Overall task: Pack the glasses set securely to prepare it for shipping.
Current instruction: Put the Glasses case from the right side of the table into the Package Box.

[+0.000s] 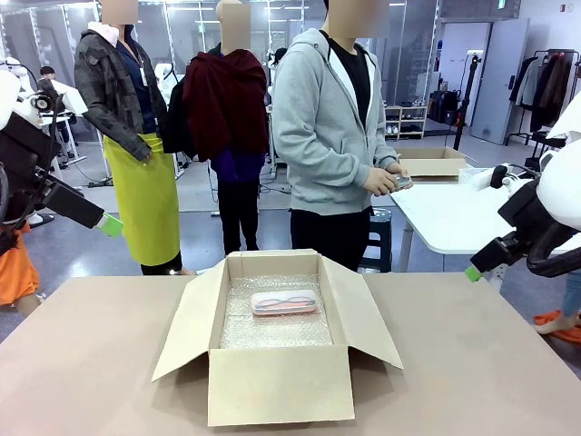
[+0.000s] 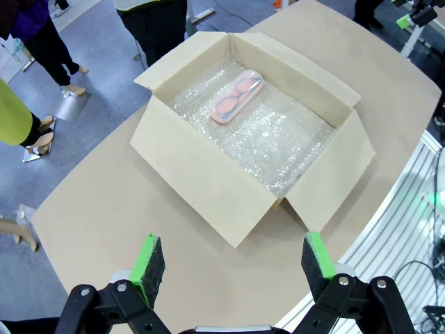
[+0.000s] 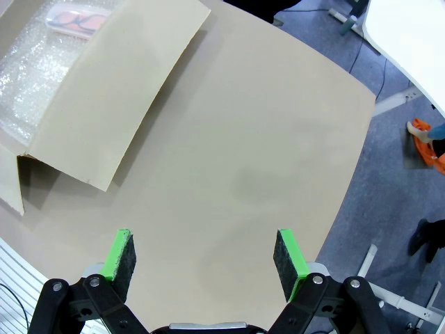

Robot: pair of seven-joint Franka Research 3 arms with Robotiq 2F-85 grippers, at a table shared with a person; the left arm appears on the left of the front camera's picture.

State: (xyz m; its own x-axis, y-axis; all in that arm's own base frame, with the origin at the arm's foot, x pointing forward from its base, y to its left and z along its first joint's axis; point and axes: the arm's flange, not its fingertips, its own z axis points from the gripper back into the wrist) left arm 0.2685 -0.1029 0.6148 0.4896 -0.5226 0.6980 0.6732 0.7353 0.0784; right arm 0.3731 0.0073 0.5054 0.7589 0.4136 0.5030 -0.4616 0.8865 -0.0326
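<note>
One pale pink glasses case (image 1: 284,302) lies flat on the bubble wrap (image 1: 272,329) lining the bottom of an open cardboard box (image 1: 281,386). It sits toward the far wall, its long side running across the box. The outline of a pair of glasses shows through its translucent lid. All four box flaps are folded outward, and the box stands near the middle of the brown table (image 1: 91,363).

A person in a grey hooded jacket stands behind the box at the far side. Both of the person's hands (image 1: 381,180) are together at waist height around a small pale object (image 1: 402,183), too small to identify.

The left gripper (image 2: 235,261) hangs in the air off the table's left side, its arm raised and angled inward. Its green pads are spread wide with nothing between them, and its wrist camera looks down on the box and the case inside it.

The right gripper (image 3: 205,254) is held up off the right side, tilted down toward the table. Its fingers are likewise wide apart and empty, above bare tabletop just beside the box's right flap.
</note>
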